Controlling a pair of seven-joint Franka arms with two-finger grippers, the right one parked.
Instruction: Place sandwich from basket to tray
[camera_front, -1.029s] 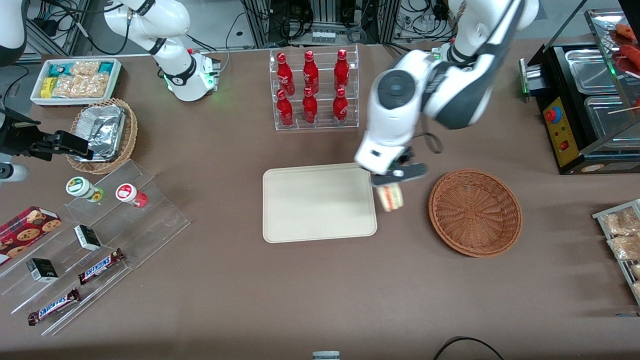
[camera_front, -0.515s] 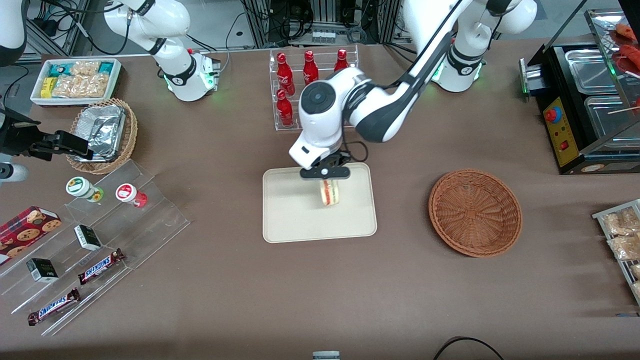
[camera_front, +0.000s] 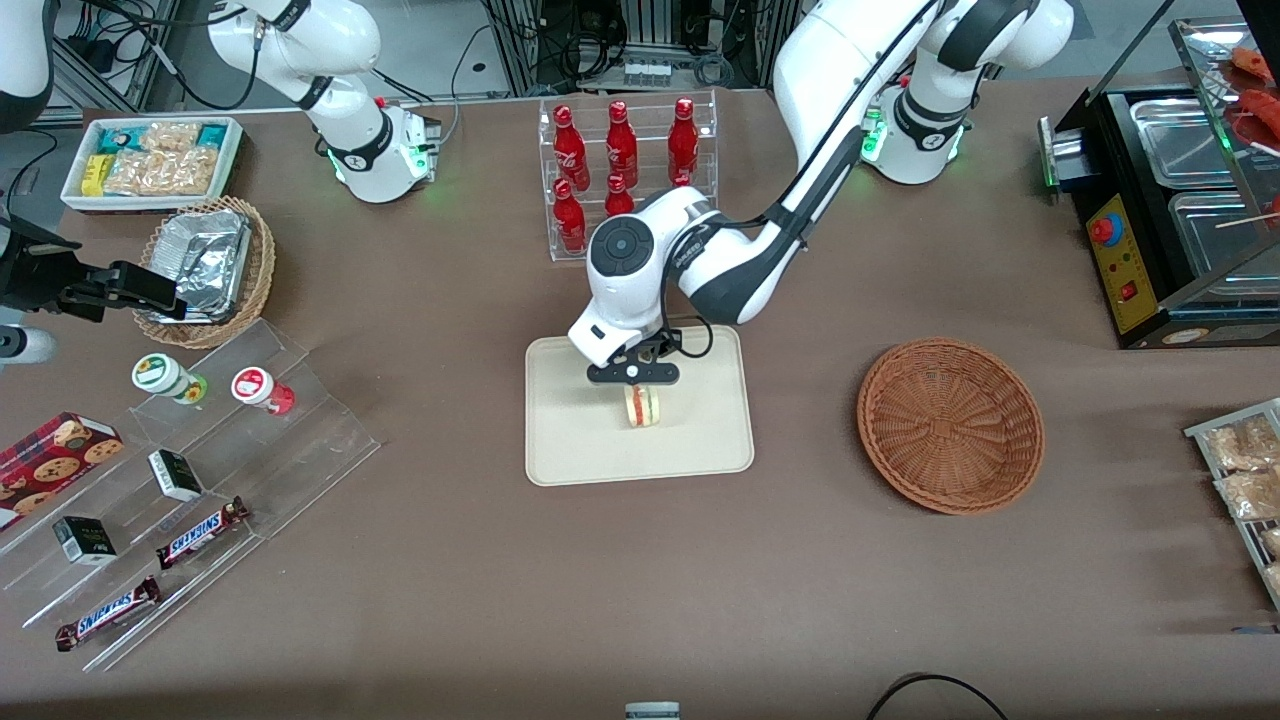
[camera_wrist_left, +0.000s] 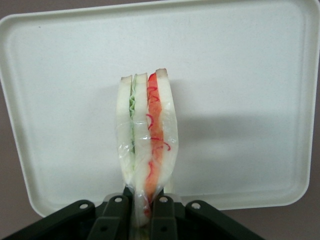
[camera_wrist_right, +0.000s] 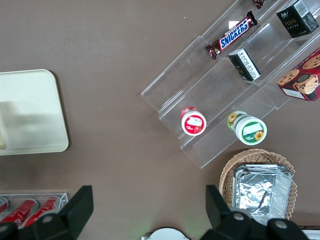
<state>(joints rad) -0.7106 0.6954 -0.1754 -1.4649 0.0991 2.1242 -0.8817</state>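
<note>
The sandwich (camera_front: 642, 405), a plastic-wrapped wedge of pale bread with red and green filling (camera_wrist_left: 146, 150), hangs over the middle of the cream tray (camera_front: 570, 440), held on edge. My left gripper (camera_front: 634, 376) is shut on its upper end, the two black fingers (camera_wrist_left: 116, 217) pinching the wrapper. In the left wrist view the tray (camera_wrist_left: 240, 75) fills the space under the sandwich. I cannot tell whether the sandwich touches the tray. The reddish-brown wicker basket (camera_front: 950, 425) sits beside the tray toward the working arm's end, with nothing in it.
A clear rack of red bottles (camera_front: 625, 180) stands farther from the front camera than the tray, partly covered by my arm. Acrylic steps with snack bars and jars (camera_front: 190, 470), a foil-lined basket (camera_front: 205, 265) and a white snack box (camera_front: 150, 160) lie toward the parked arm's end.
My gripper carried the sandwich from the gap between basket and tray to over the tray's middle, and it now hangs lower than half a second ago.
</note>
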